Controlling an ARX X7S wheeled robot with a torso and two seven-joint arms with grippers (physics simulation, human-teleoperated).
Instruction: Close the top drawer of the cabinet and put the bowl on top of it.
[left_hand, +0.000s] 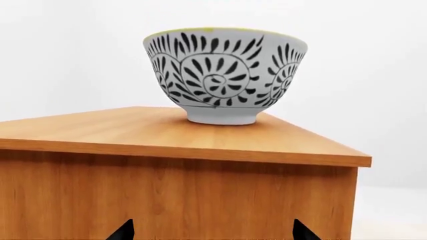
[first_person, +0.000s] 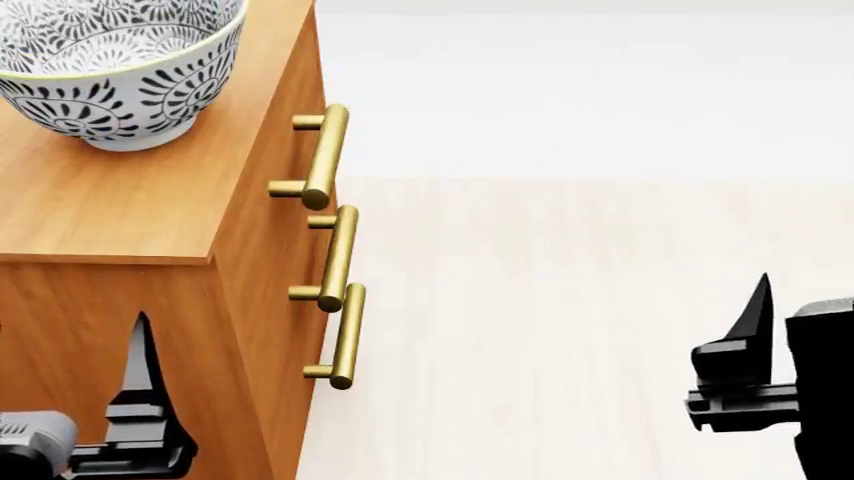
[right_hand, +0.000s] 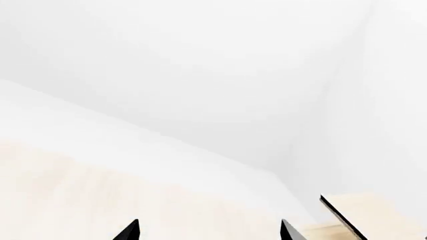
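While upright, bowl (left_hand: 225, 75) atop cabinet (left_hand: 167, 195)

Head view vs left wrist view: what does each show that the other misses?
Head only: the three brass handles down the cabinet front, the top drawer flush with the two below, the bowl's patterned inside, the right gripper off to the side, holding nothing.

Left wrist only: the bowl's full side profile, foot flat on the cabinet top, and the back wall.

Both: the bowl upright on the cabinet, the left gripper open and empty.
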